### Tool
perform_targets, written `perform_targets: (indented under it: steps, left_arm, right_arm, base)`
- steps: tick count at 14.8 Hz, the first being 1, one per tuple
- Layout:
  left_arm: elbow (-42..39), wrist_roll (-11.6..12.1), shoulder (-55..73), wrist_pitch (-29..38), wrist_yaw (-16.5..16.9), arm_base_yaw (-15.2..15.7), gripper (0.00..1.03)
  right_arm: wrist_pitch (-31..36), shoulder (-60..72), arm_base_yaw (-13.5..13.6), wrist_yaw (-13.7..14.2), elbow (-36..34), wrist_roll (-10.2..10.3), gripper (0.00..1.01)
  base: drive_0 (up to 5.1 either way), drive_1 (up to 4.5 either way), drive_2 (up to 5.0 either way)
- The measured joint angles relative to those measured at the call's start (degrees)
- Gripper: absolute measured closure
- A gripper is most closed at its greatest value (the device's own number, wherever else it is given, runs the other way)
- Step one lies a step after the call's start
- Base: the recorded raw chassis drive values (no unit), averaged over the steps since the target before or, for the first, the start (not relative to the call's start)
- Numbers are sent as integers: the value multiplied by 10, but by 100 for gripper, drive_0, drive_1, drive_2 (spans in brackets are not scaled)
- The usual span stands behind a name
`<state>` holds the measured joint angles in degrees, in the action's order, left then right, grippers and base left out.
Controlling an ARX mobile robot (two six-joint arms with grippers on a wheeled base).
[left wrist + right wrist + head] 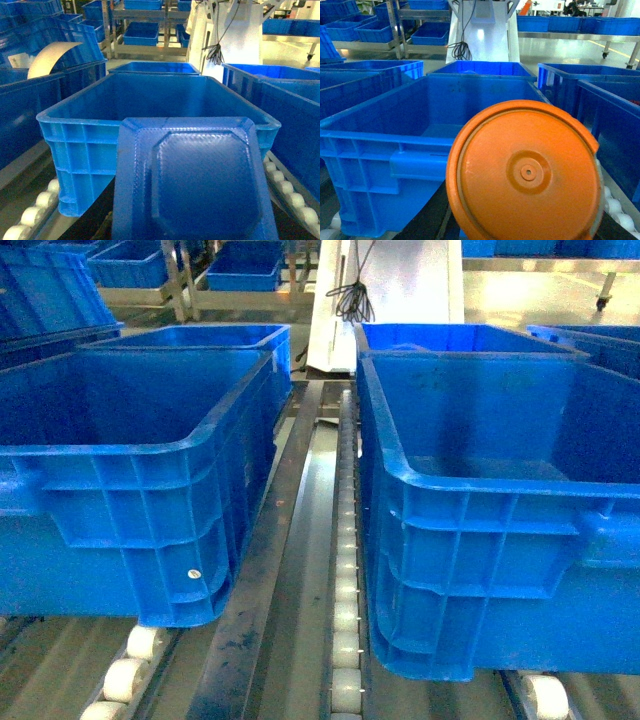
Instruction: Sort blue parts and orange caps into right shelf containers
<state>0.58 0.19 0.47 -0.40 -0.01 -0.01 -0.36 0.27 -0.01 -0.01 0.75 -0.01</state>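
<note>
A flat blue part (195, 185) with a raised octagonal panel fills the lower left wrist view. It hangs just in front of a large blue crate (80, 145) and hides my left gripper's fingers. A round orange cap (525, 172) with a small centre hole hangs close in the right wrist view, in front of another deep blue crate (380, 165). It covers my right gripper's fingers. The head view shows two right shelf containers side by side, the left one (150, 530) and the right one (470, 560), with their visible insides bare. Neither gripper appears in the head view.
The crates rest on roller tracks with white rollers (345, 620) and a metal channel between them. More blue crates (470, 340) stand behind and to both sides. A white post with a black cable (350, 295) rises at the back, beside metal racks holding blue trays (142, 32).
</note>
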Motion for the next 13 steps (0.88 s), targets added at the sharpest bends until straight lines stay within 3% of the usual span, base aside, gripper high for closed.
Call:
perform_targets:
  steps: [13]
  left_arm:
    - [0, 0, 0, 0, 0, 0, 59]
  right_arm:
    - [0, 0, 0, 0, 0, 0, 59]
  base:
    - [0, 0, 0]
